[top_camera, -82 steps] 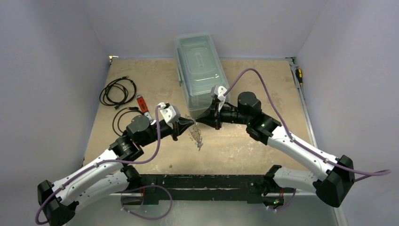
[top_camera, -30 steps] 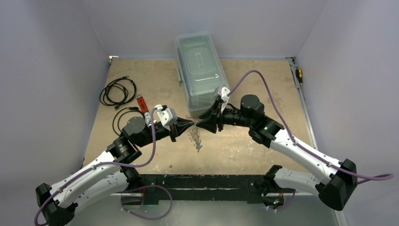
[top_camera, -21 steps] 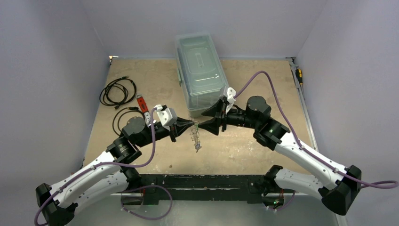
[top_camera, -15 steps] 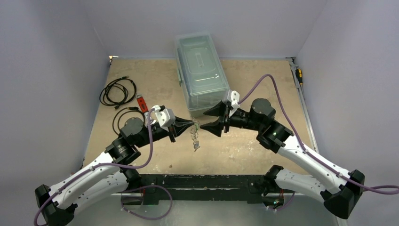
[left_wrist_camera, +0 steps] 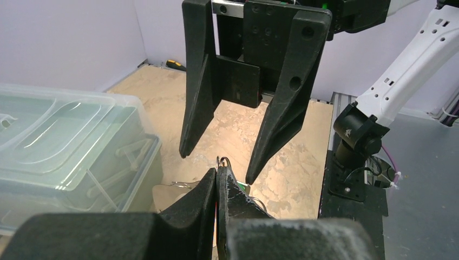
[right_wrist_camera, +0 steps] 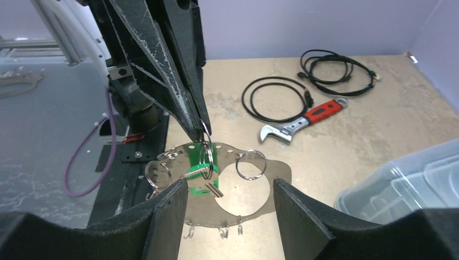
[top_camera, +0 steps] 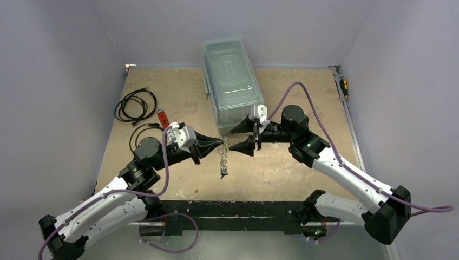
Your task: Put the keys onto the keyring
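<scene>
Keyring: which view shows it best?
Right wrist: most of the keyring, carrying a green key, hangs from the shut left gripper. Top external shows a small dangling glint; left wrist only some wire loops and part of the metal plate.

Pale lilac walls (top_camera: pixel 243 21), worn tan tabletop (top_camera: pixel 178 86), soft even light

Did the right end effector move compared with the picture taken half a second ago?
Yes. The right end effector shifted left, closer to the near right corner of the clear plastic box.

Keyring (right_wrist_camera: pixel 224 154) sides hidden behind right claw (right_wrist_camera: pixel 227 183)
</scene>
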Robot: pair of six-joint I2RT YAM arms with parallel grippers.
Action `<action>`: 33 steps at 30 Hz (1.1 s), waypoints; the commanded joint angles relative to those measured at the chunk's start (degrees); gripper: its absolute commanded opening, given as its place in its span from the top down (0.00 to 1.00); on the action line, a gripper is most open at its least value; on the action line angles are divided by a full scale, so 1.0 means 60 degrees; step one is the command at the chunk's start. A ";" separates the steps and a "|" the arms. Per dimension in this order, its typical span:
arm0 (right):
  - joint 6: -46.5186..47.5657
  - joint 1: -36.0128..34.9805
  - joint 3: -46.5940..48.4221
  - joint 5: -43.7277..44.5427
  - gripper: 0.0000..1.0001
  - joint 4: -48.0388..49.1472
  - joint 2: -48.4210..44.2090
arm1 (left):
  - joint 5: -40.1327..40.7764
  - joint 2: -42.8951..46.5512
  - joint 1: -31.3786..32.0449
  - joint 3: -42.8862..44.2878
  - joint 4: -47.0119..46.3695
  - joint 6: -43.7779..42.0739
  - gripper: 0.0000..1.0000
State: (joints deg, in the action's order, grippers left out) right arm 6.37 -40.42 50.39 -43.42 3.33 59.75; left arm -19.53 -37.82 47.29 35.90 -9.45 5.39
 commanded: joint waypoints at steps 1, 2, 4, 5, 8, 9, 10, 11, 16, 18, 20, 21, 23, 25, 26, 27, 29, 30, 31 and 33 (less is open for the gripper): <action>0.0123 0.0015 0.0645 -0.1007 0.39 0.0163 0.0225 | -0.0201 0.0079 -0.0002 0.0287 -0.0797 0.0171 1.00; 0.0037 0.0014 0.0640 -0.1104 0.40 0.0305 0.0236 | -0.0206 0.0067 -0.0013 0.0294 -0.0807 0.0171 1.00; -0.0136 0.0014 0.0613 -0.1315 0.43 0.0573 0.0232 | -0.0207 0.0056 -0.0015 0.0286 -0.0810 0.0194 1.00; -0.0201 0.0014 0.0598 -0.1386 0.45 0.0668 0.0217 | -0.0210 0.0050 -0.0011 0.0283 -0.0810 0.0192 1.00; -0.0299 0.0015 0.0581 -0.1508 0.48 0.0812 0.0221 | -0.0202 0.0049 -0.0013 0.0299 -0.0812 0.0189 1.00; -0.0324 0.0014 0.0581 -0.1509 0.49 0.0839 0.0243 | -0.0210 0.0049 -0.0013 0.0304 -0.0819 0.0186 1.00; -0.0349 0.0021 0.0581 -0.1478 0.50 0.0889 0.0258 | -0.0203 0.0049 -0.0013 0.0303 -0.0826 0.0190 1.00; -0.0389 0.0015 0.0570 -0.1441 0.51 0.0923 0.0277 | -0.0202 0.0042 -0.0009 0.0296 -0.0834 0.0192 1.00; -0.0615 0.0014 0.0523 -0.1213 0.53 0.1266 0.0430 | -0.0222 0.0020 -0.0012 0.0301 -0.0870 0.0216 1.00; -0.0713 0.0018 0.0522 -0.1179 0.55 0.1389 0.0489 | -0.0225 0.0005 -0.0015 0.0290 -0.0881 0.0216 1.00; -0.0799 0.0012 0.0515 -0.1136 0.56 0.1465 0.0560 | -0.0221 0.0005 -0.0010 0.0291 -0.0871 0.0223 1.00; -0.0844 0.0010 0.0516 -0.1153 0.57 0.1512 0.0606 | -0.0221 0.0005 -0.0011 0.0287 -0.0874 0.0223 1.00; -0.0891 0.0010 0.0530 -0.1190 0.59 0.1560 0.0685 | -0.0218 -0.0009 -0.0008 0.0301 -0.0892 0.0219 1.00; -0.0927 0.0008 0.0537 -0.1236 0.61 0.1623 0.0724 | -0.0203 -0.0010 -0.0007 0.0301 -0.0886 0.0216 1.00; -0.0944 0.0000 0.0544 -0.1244 0.63 0.1647 0.0723 | -0.0202 -0.0017 -0.0010 0.0294 -0.0885 0.0219 1.00; -0.0965 -0.0001 0.0551 -0.1256 0.64 0.1655 0.0729 | -0.0213 -0.0023 -0.0011 0.0287 -0.0885 0.0216 1.00; -0.0983 0.0007 0.0552 -0.1294 0.66 0.1686 0.0721 | -0.0203 -0.0038 -0.0015 0.0294 -0.0890 0.0220 1.00; -0.0999 0.0000 0.0552 -0.1313 0.67 0.1712 0.0721 | -0.0208 -0.0038 -0.0015 0.0287 -0.0890 0.0220 1.00; -0.0999 0.0001 0.0552 -0.1338 0.69 0.1733 0.0721 | -0.0210 -0.0052 -0.0015 0.0294 -0.0886 0.0216 1.00; -0.1003 0.0004 0.0552 -0.1381 0.72 0.1771 0.0723 | -0.0203 -0.0064 -0.0015 0.0301 -0.0898 0.0216 1.00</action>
State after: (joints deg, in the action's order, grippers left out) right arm 1.10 -40.45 51.53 -50.54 11.35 64.45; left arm -20.21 -38.37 47.29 35.92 -10.26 5.48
